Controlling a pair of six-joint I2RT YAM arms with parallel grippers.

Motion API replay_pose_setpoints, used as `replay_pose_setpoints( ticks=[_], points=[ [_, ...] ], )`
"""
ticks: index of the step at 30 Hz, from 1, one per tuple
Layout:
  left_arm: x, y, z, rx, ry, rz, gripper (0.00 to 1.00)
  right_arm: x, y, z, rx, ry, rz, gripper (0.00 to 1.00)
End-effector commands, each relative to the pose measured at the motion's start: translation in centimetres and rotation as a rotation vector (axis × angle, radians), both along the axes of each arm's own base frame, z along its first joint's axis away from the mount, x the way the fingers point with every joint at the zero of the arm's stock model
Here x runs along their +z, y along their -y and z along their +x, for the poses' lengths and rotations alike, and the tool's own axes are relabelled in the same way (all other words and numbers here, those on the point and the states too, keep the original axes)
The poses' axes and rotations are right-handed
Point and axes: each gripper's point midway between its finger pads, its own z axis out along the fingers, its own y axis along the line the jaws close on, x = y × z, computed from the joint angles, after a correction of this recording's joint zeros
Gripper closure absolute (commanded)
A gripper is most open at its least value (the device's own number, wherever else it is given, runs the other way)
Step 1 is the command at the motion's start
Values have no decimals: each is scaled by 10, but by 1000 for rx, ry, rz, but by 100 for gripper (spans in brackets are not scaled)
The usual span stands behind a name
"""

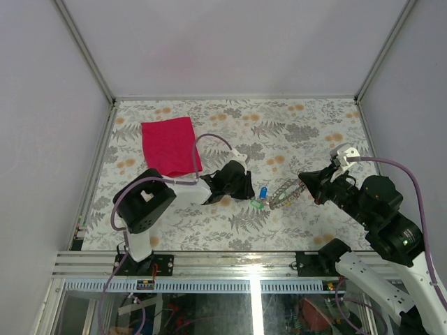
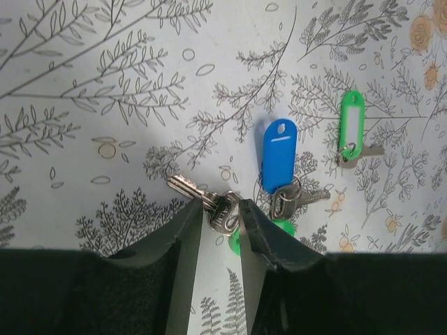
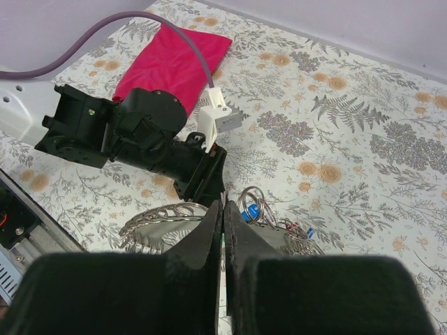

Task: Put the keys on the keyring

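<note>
**A:** Magenta cloth (image 1: 170, 145) lies flat at the upper left of the top view, on the leaf-printed table (image 1: 314, 125). What comes next to its right?

**B:** The left gripper (image 1: 248, 195), just left of centre. It reaches rightward to the keys (image 1: 262, 193).

**A:** How do its jaws stand?

**B:** In the left wrist view, its fingers (image 2: 183, 241) sit at the bottom centre with a narrow gap between them. The head of a silver key (image 2: 187, 188) lies in that gap, with the blade pointing to the upper left. Whether the pads actually press on it cannot be told.

**A:** And the other keys?

**B:** A round green piece (image 2: 281, 229) shows just beside the right-hand finger, partly hidden by it. Above it lies a blue tag (image 2: 279, 155) with a small key at its lower end. A green tag (image 2: 351, 117) with its own key lies apart, toward the right edge.

**A:** Where is the keyring?

**B:** The keyring (image 1: 285, 191) is just right of centre in the top view. It slants from the keys at its lower left end up to the right gripper (image 1: 305, 183).

**A:** Is that gripper apart or together?

**B:** Together. In the right wrist view, its fingers meet at the bottom centre. The jagged grey coil runs out from behind them on both sides, so they are clamped on its near edge.
</note>
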Motion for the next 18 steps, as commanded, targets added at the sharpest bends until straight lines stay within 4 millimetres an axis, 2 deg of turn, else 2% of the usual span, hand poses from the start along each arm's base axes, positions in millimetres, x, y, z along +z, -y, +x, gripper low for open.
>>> replay_pose_setpoints(
  ticks=[1,4,8,12,18],
  points=[
    [-35,-20,-1,-14,-44,119,71,25,-3,-1,13,70,60,100],
    [-28,-20,3,-10,-22,123,71,24,-2,-2,12,70,59,100],
    [-2,-21,11,10,54,117,69,24,-2,-3,12,72,57,100],
    [18,-21,11,26,144,184,65,24,0,-3,10,80,53,100],
    [17,-10,4,8,209,323,57,22,1,-4,9,79,44,100]
  ],
)
